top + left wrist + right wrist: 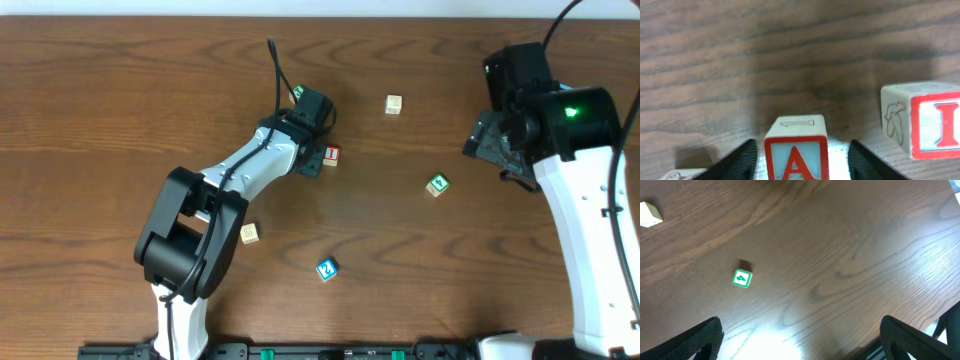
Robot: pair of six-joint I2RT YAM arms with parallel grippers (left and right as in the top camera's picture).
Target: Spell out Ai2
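My left gripper [801,156] is released. Its jaws stand open on either side of the A block [796,150], which sits on the table [790,45]. The I block [922,122] is just beside it on the right, with a gap between them. My right gripper [800,330] is also released and empty, over bare table near the 4 block [742,278]. The 2 block [327,269] lies well apart from the pair, toward the near edge.

What worries me is that the A looks off-centre between the jaws, closer to the left finger [740,160]. Closing could shove or twist it before both fingers bite. If I slide it right to tighten the spacing, it may bump the I and skew it. A third block [675,175] pokes in at the lower left of the wrist view, near that finger, and a careless retreat could knock it.

The blocks are small wooden cubes, pale with softened edges. Their faces are printed with coloured borders and characters, and the I's side carries an embossed figure. I judge that such smooth, hard sides give only modest grip. The table is dark wood-grain, glossy enough to throw glare.
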